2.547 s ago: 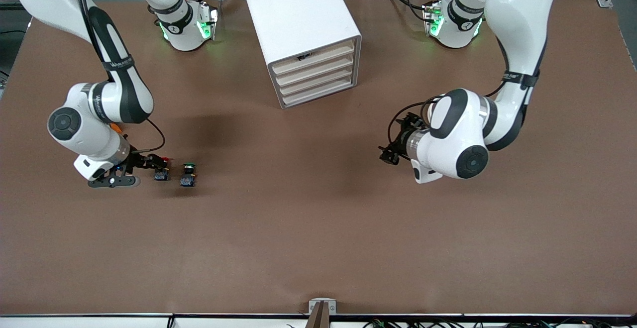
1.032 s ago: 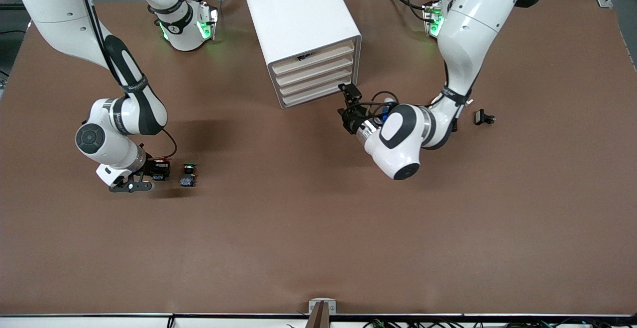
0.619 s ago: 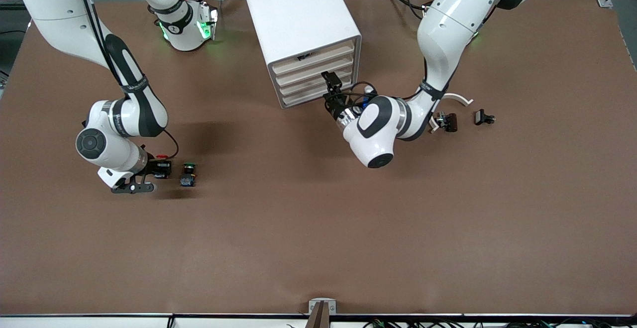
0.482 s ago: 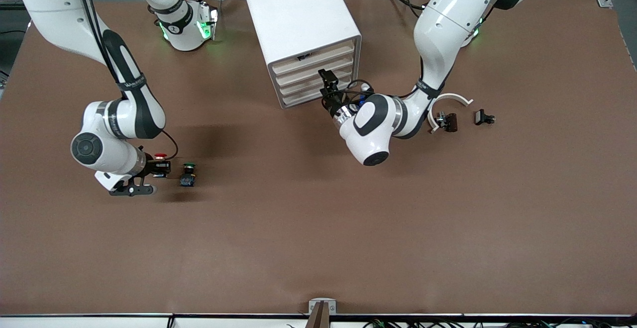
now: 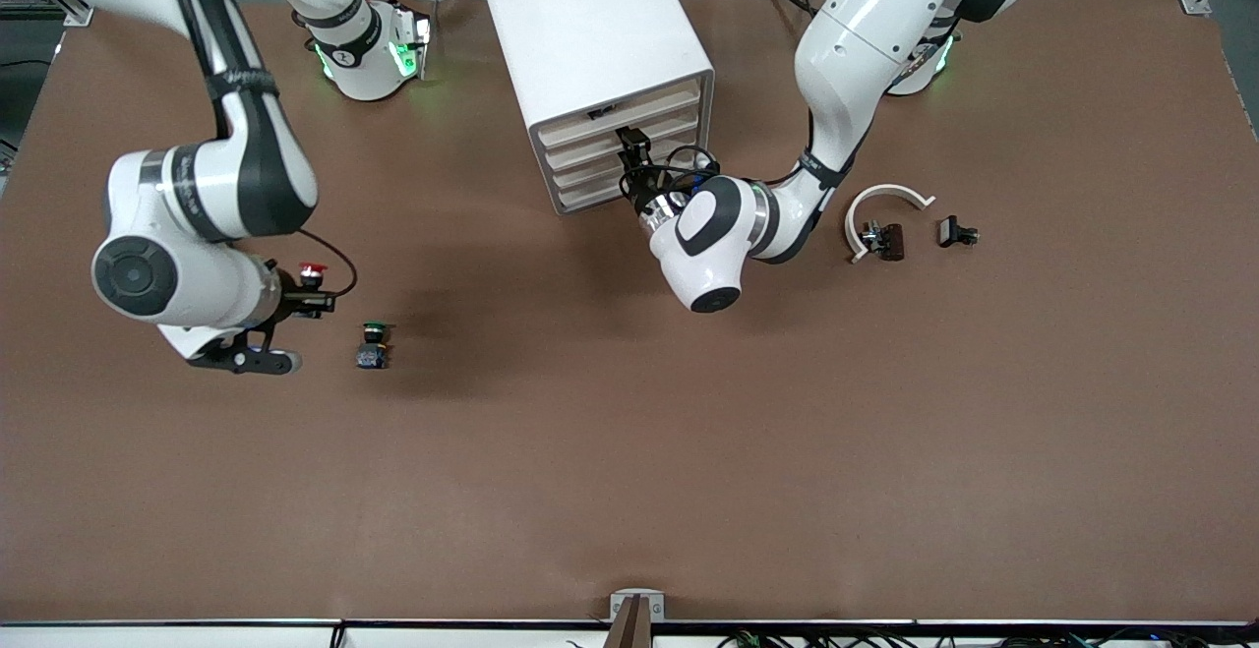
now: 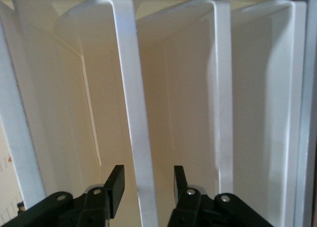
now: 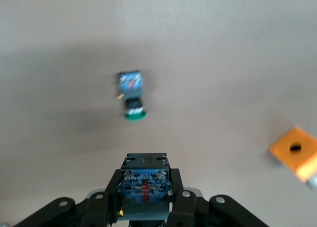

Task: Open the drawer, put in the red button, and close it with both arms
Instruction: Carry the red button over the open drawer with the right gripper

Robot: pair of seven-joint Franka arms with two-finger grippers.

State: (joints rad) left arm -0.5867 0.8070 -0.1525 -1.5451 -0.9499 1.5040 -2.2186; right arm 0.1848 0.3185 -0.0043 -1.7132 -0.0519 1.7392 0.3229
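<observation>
The white cabinet has four cream drawer fronts, all shut. My left gripper is open at the middle drawers. In the left wrist view its fingers straddle a white drawer-front lip without gripping it; I cannot tell which drawer. My right gripper is shut on the red button and holds it above the table near the right arm's end. The right wrist view shows the button's blue base between the fingers.
The green-capped button lies on the table beside the right gripper and shows in the right wrist view. An orange cube lies close by. A white curved piece and two small dark parts lie toward the left arm's end.
The left arm swung from over the table to the cabinet front. The right gripper closed on the red button and lifted it off the table.
</observation>
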